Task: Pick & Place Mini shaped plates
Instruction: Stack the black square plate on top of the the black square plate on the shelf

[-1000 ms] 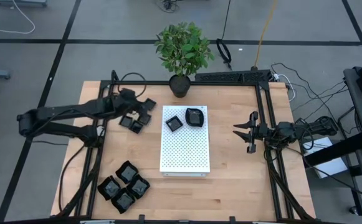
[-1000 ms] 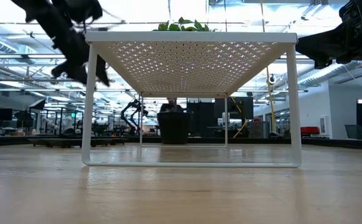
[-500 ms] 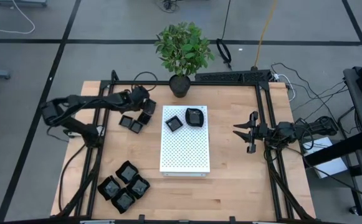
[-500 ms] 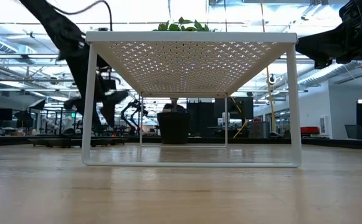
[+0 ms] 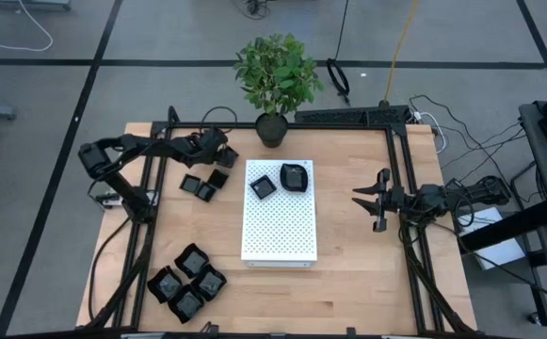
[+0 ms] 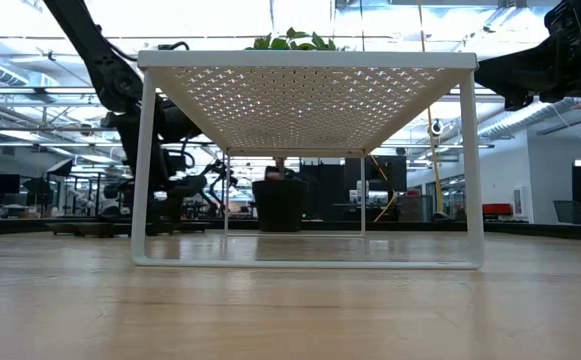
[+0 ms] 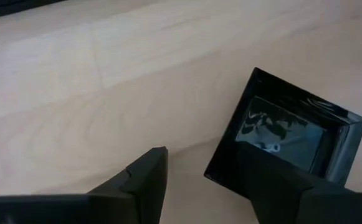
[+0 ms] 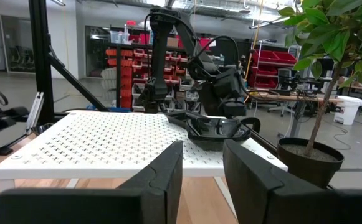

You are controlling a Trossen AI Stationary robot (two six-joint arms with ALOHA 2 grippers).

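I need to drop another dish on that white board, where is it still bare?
The white board is bare across its middle and near end; only the far end is crowded, with a small square plate beside a rounded plate.

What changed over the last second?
The left arm pulled its elbow in and lowered its gripper toward the table; it now sits open over a small square plate, one finger on each side of the plate's near edge, nothing gripped yet. The right gripper, the white board with its two plates, and the front-left cluster of plates stayed put.
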